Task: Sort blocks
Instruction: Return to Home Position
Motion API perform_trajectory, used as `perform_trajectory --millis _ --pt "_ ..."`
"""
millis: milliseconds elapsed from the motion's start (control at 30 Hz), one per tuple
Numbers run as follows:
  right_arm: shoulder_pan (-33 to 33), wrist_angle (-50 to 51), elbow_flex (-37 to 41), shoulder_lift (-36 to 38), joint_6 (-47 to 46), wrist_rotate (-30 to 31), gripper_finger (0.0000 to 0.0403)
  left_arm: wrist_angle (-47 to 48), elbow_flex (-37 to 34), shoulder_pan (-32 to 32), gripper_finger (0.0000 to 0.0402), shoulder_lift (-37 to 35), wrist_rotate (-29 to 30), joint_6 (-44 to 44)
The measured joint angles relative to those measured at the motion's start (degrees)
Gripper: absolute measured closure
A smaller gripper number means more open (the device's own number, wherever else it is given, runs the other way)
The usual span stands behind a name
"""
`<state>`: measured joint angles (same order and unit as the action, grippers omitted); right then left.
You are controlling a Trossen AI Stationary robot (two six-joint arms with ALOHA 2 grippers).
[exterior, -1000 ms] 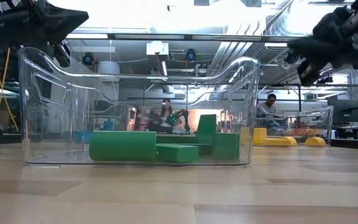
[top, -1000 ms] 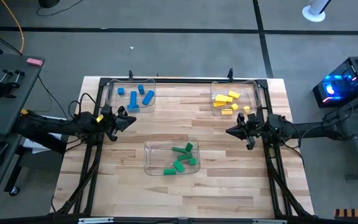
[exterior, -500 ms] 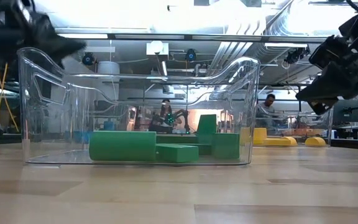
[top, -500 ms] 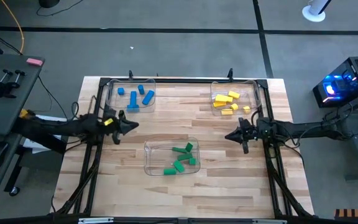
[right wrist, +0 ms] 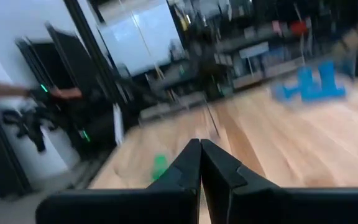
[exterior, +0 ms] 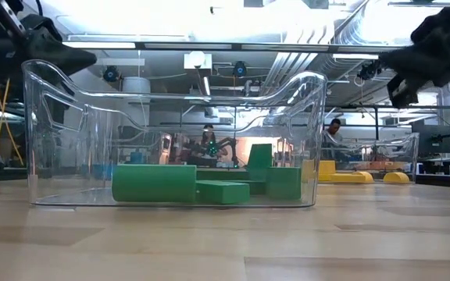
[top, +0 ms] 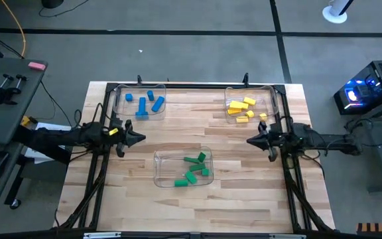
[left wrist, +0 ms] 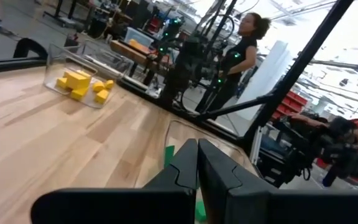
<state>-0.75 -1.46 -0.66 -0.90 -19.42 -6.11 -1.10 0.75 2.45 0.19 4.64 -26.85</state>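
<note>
The blocks lie sorted by colour in three clear trays. Blue blocks (top: 144,103) (right wrist: 309,84) fill the far-left tray, yellow blocks (top: 244,109) (left wrist: 79,84) the far-right one. Green blocks (top: 192,171) (exterior: 201,186) rest on the floor of the near middle tray. My left gripper (top: 141,137) (left wrist: 197,146) hovers left of the green tray, shut and empty. My right gripper (top: 249,141) (right wrist: 200,146) hovers right of that tray, also shut and empty. Both point toward the table's middle, above the tray's rim (exterior: 170,94).
A dark metal frame (top: 197,85) runs round the wooden table's edges. Bare wood lies between the three trays (top: 197,119) and along the near edge (top: 197,206). A person (left wrist: 241,43) stands beyond the table in the room.
My left gripper has sunk a little and drifted toward the near edge. My right gripper dipped and tipped downward, then rose level again and drew back slightly toward the table's right edge. The blocks and trays have stayed put.
</note>
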Motion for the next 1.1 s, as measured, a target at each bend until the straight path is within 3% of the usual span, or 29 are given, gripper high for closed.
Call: perform_trajectory --millis 233,1100 --pt "0.1 -3.7 0.1 0.9 0.0 -0.4 0.0398 0.0 -0.1 1.0 0.0401 0.0 0.1 0.0" --pt "0.0 -0.3 0.1 0.6 0.0 -0.5 0.0398 0.0 -0.1 1.1 0.0401 0.2 0.1 0.0"
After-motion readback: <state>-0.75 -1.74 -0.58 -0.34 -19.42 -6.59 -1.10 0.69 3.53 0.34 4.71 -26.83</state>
